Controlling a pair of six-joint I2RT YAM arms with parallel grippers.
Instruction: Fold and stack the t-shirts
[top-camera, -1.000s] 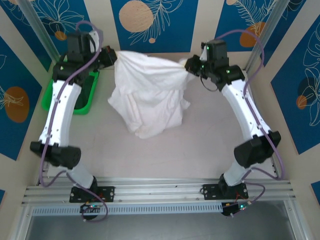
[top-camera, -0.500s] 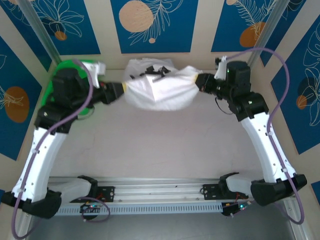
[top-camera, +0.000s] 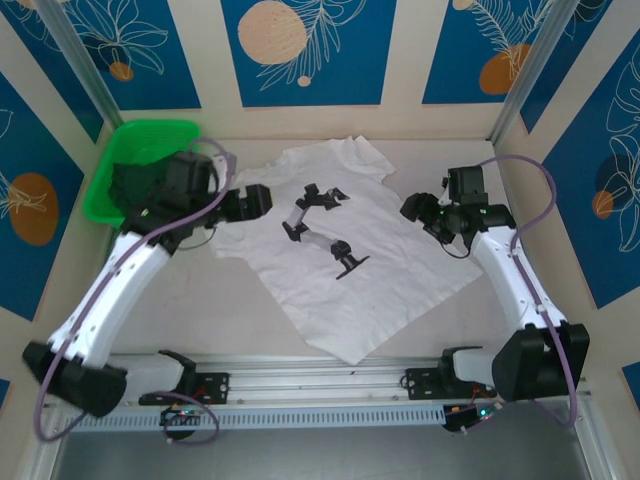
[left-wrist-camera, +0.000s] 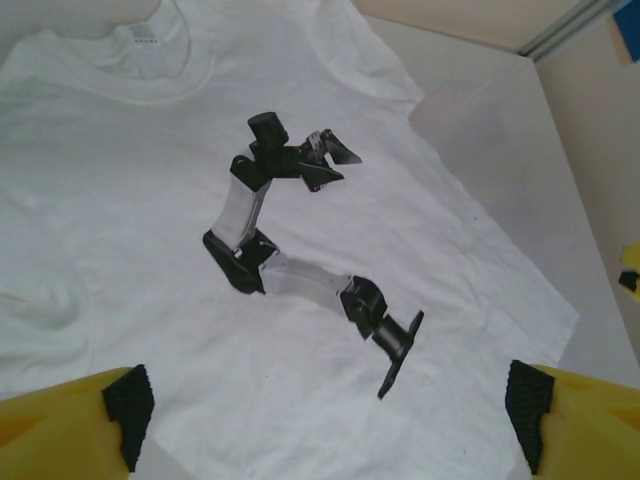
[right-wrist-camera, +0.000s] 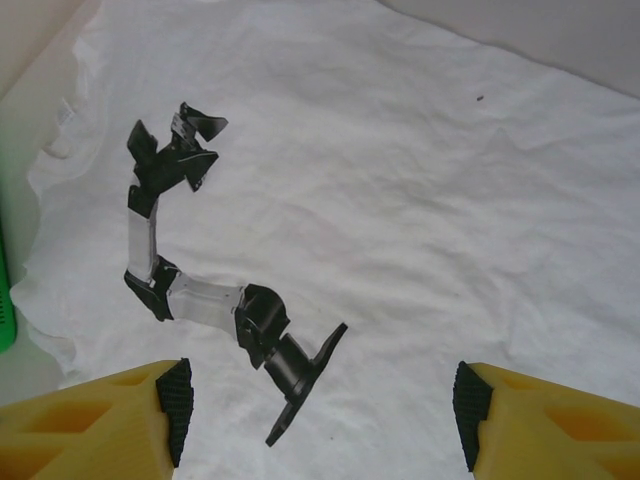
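Pale table with a white t-shirt spread flat across the middle of the frame, a bit wrinkly, black robot-arm print facing up. Bright green plastic tray sits in the upper left corner.

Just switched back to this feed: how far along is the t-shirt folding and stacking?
Done: the white t-shirt lies spread flat on the table, print up. In hand: nothing; the left gripper and right gripper stand open on either side of it. Left: every fold, then the stacking.
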